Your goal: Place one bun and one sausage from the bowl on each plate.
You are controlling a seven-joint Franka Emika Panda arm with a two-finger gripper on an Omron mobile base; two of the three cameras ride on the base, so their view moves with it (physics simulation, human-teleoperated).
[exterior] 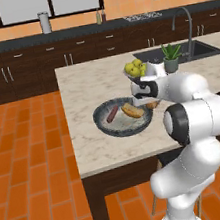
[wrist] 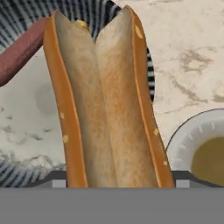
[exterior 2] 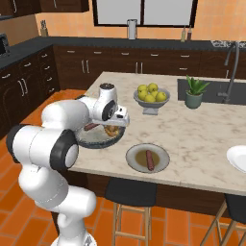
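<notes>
My gripper is shut on a split golden bun, holding it just above the right rim of the wide dark bowl. In the bowl lie a second bun and a reddish sausage. The greyish-beige plate stands close by on the right of the bowl and carries one sausage. A white plate lies at the island's far right edge.
On the marble island, beyond the bowl, stand a footed bowl of yellow-green fruit and a potted plant. A sink with a faucet is behind them. Stools stand at the near edge.
</notes>
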